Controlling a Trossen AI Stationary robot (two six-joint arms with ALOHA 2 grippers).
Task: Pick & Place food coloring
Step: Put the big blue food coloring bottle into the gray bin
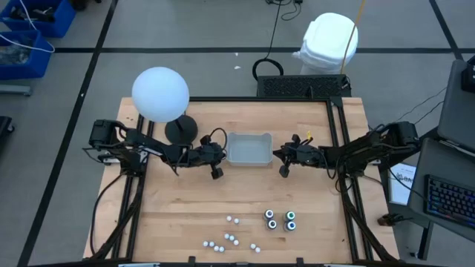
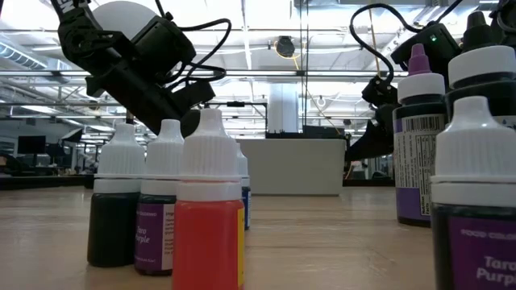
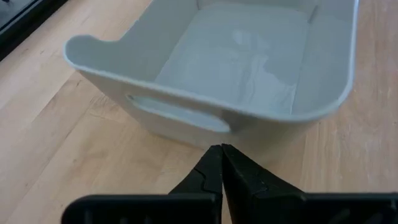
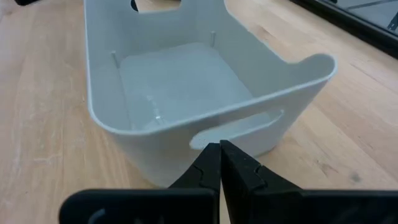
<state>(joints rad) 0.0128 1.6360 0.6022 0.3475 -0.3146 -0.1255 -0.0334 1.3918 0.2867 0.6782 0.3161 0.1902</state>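
Note:
The food coloring stands near the table's near edge. Several tiny white-capped vials (image 1: pixel 230 239) are scattered upright there, and four bigger dark bottles (image 1: pixel 280 220) form a cluster to their right. In the low view the vials (image 2: pixel 173 201) and the bigger bottles (image 2: pixel 459 153) fill the foreground. A grey rectangular tray (image 1: pixel 249 148) sits at mid-table. My left gripper (image 1: pixel 221 153) is shut and hovers just off the tray's left end (image 3: pixel 174 109). My right gripper (image 1: pixel 277 153) is shut and hovers just off its right end (image 4: pixel 236 127). Neither gripper holds anything.
A white globe lamp (image 1: pixel 159 94) on a dark round base (image 1: pixel 180 130) stands on the table's far left part, behind my left arm. A black box (image 1: pixel 300 85) sits at the far edge. Bare wood lies between the tray and the bottles.

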